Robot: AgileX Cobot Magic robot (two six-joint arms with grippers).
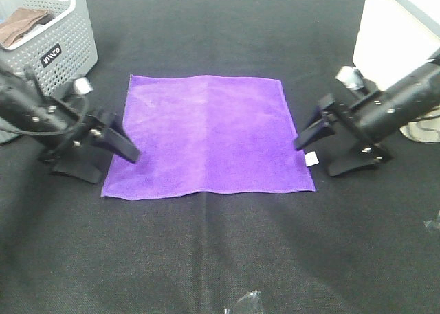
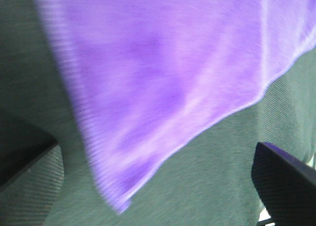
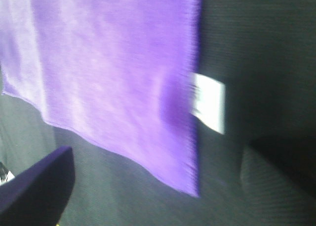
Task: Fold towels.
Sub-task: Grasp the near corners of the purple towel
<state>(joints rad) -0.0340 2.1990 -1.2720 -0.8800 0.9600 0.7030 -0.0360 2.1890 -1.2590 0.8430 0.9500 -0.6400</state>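
The purple towel (image 1: 210,132) lies flat and spread out in the middle of the black table. Its small white tag (image 1: 311,159) sticks out at the near right edge and also shows in the right wrist view (image 3: 208,102). My left gripper (image 1: 113,164) is open, low at the towel's near left edge, with one finger over the cloth. My right gripper (image 1: 315,156) is open, low at the towel's near right edge beside the tag. The left wrist view shows the towel's corner (image 2: 148,87) between open fingers (image 2: 286,186). The right wrist view shows the towel's edge (image 3: 113,77) between open fingers (image 3: 34,186).
A grey perforated basket (image 1: 58,49) holding a brown cloth (image 1: 24,25) stands at the back left. A white box-like object (image 1: 395,32) stands at the back right. A small dark crumpled item (image 1: 244,304) lies at the front edge.
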